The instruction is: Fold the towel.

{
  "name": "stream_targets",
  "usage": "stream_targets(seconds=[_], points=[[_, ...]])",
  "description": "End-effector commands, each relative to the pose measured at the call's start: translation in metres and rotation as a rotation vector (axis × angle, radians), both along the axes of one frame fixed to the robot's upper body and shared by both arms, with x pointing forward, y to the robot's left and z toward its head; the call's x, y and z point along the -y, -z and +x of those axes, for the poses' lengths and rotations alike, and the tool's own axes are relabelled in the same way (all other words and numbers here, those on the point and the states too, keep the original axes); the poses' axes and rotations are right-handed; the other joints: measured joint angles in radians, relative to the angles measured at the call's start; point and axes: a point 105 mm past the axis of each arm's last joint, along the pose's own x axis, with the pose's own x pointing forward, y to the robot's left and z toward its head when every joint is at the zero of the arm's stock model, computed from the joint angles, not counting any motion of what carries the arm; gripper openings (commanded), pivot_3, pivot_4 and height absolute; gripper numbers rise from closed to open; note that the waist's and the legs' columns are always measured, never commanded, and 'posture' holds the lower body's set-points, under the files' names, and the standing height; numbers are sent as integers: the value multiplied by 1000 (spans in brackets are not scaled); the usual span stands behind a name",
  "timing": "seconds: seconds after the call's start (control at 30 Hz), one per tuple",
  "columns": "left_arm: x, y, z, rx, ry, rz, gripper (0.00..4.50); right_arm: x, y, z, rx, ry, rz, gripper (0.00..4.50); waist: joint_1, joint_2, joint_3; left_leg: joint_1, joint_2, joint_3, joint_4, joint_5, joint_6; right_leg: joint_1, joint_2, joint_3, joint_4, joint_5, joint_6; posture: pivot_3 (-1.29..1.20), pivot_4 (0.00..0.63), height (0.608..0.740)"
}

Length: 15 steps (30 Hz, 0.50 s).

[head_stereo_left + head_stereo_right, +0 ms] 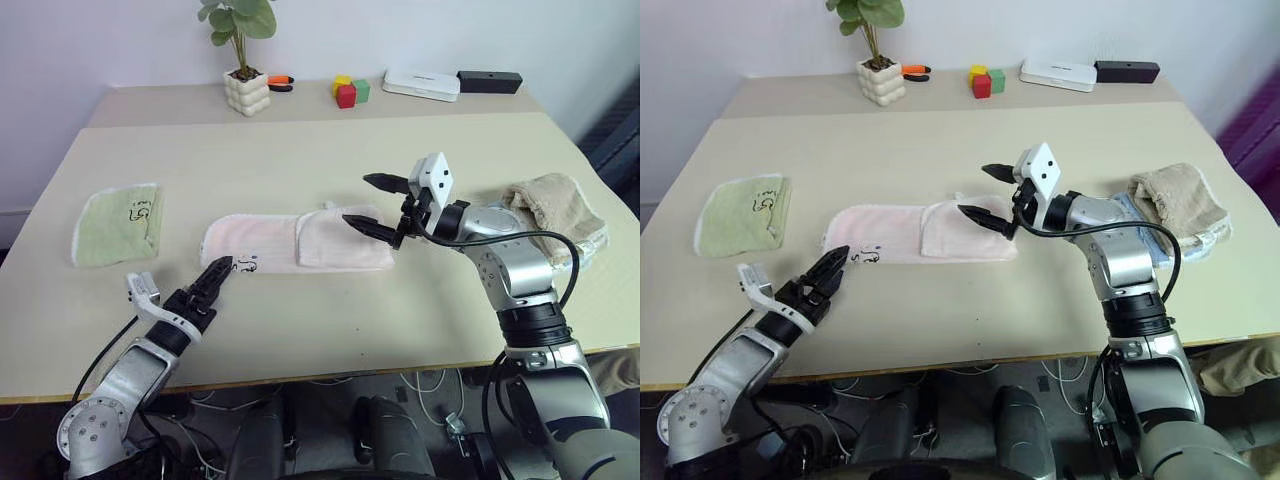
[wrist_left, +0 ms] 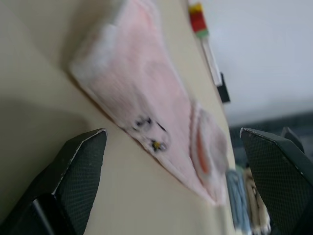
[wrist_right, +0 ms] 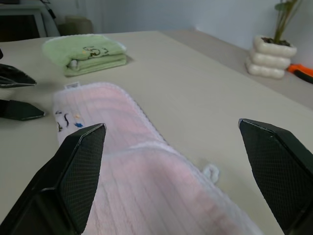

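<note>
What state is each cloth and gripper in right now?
towel: flat on the table, right end folded over the middle.
green cloth: folded, lying left of the towel.
beige towel: bunched near the right edge.
left gripper: open, empty.
right gripper: open, empty, above the fold.

Bright, even room light, soft shadows under the arms on the table (image 1: 300,330), head views fairly sharp, left wrist view tilted and blurred, the towel (image 2: 146,93) smeared, far objects hazy
</note>
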Motion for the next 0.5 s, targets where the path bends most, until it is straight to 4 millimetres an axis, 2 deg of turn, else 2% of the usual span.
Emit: stream_targets(seconds=[0.03,0.17,0.27,0.4,0.5], points=[[-11,3,8,-42,-77,-38,4500,0,-17,2,69,6,0,4422,1,0,0,0,0,0,0,0,0,0,0,0,0,0,0,0,150,740],[-10,7,19,-82,-92,-89,4500,-2,-17,1,79,13,1,4422,4,0,0,0,-1,0,0,0,1,1,0,0,0,0,0,0,150,740],[-11,8,33,-101,-107,-105,3682,-1,-17,1,82,26,8,4500,5,0,0,0,-1,0,1,0,0,1,0,0,0,0,0,0,150,740],[-3,-1,52,-81,-76,-107,1628,3,-19,5,98,60,2,4500,5,0,0,-1,-2,0,1,1,2,1,1,-1,0,0,0,0,150,740],[8,0,54,-93,-50,-125,61,10,-20,9,113,100,-1,4500,6,0,0,-2,-2,0,1,2,2,0,1,-1,0,1,1,0,150,740]])
